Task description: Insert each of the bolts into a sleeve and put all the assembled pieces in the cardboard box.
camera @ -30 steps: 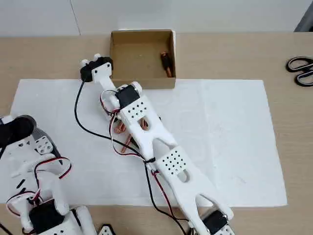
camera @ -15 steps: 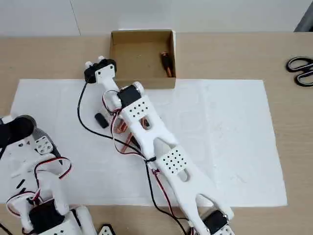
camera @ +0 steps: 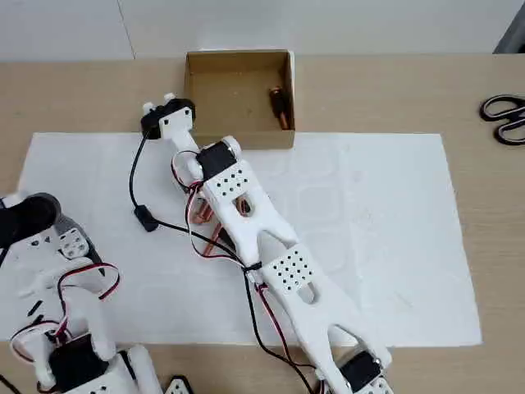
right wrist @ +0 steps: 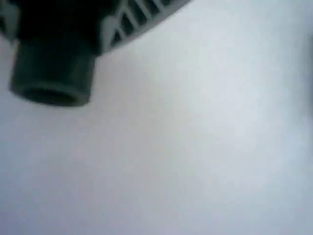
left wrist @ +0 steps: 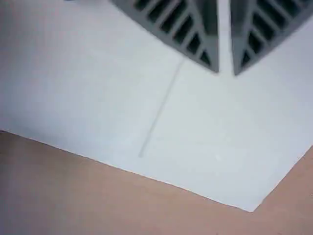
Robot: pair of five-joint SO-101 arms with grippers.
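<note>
While one copper-coloured assembled piece [camera: 280,107] lies in the cardboard box [camera: 254,139] by a side wall, the work seems to be at the pairing stage. The right arm [camera: 287,271] bends over the paper [camera: 369,230] just before the box. A dark cylinder [right wrist: 51,73] juts out at its claw [right wrist: 105,34]; whether the claw grips it, or how wide it stands, cannot be told. Another dark piece [camera: 146,220] lies loose on the paper against the cable [camera: 131,176]. Next, likely: line a bolt up with a sleeve.
</note>
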